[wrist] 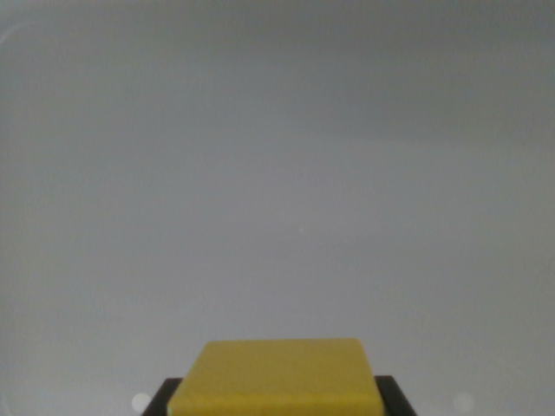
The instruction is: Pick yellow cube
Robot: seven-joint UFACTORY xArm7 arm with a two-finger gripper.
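Note:
The yellow cube (277,368) fills the bottom centre of the wrist view, its flat top face turned to the camera. Black fingertips (163,397) show at its left and right lower corners and press against its sides. My gripper (277,397) is shut on the cube. The cube's lower part and most of each finger are cut off by the bottom edge of the view.
A plain, blurred pale grey surface (277,173) takes up everything beyond the cube. No other objects show on it, only a faint curved edge at the top left and small pale round spots near the bottom, left and right of the cube.

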